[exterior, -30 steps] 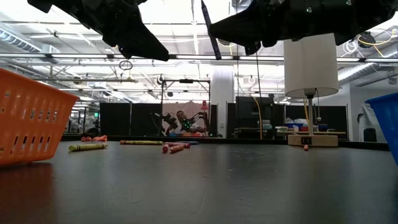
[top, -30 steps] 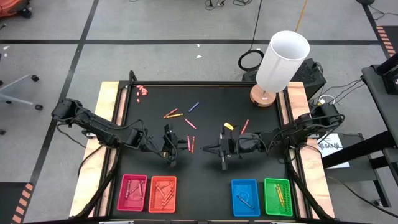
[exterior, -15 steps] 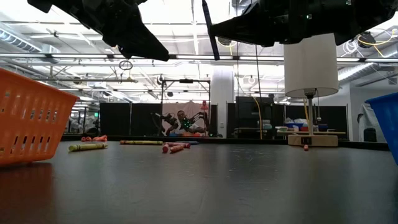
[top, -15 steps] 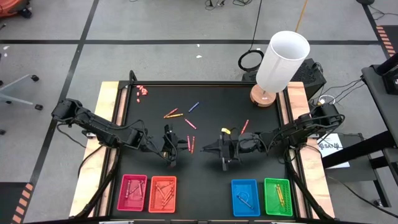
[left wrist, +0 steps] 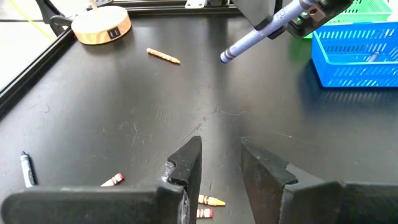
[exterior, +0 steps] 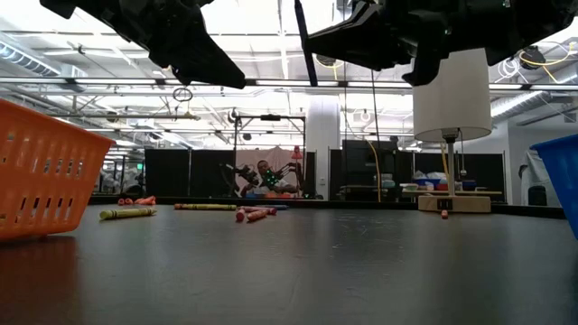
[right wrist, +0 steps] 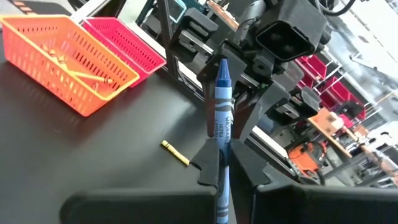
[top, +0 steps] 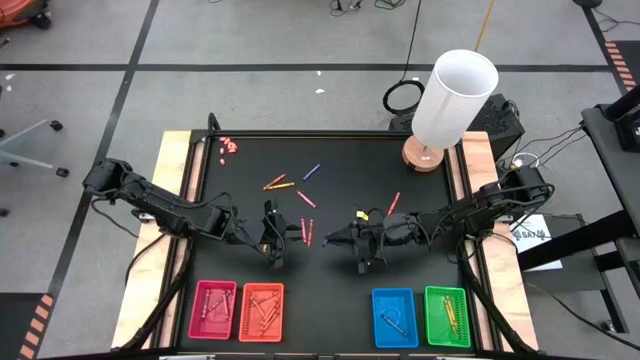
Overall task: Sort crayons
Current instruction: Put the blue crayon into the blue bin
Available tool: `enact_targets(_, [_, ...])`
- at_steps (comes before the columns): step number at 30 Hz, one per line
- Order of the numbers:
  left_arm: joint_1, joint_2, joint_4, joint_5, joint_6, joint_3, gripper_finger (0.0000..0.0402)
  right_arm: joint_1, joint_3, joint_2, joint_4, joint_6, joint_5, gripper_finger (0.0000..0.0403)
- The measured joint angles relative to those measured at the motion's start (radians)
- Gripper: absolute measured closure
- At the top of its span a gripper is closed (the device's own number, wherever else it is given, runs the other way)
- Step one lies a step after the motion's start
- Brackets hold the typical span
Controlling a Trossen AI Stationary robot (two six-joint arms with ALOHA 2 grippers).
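The crayon pinched in my right end effector is blue with a darker blue wrapper band. Beyond it stand an orange tray and a pink-red tray, both with slotted mesh walls. My left end effector has dark fingers, and under it the table is matt black. Ahead of it lies an orange crayon, well away from a blue tray and a green one.

You work in big open robotics lab: grey taped floor around table at 12 o'clock, exposed ceiling trusses, second robot rig far behind.
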Motion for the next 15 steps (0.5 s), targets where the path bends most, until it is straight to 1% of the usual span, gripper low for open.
enact_targets(15, [0.000,0.000,0.000,0.000,0.000,0.000,0.0293,0.000,0.000,0.000,0.000,-0.004,0.000,0.0403])
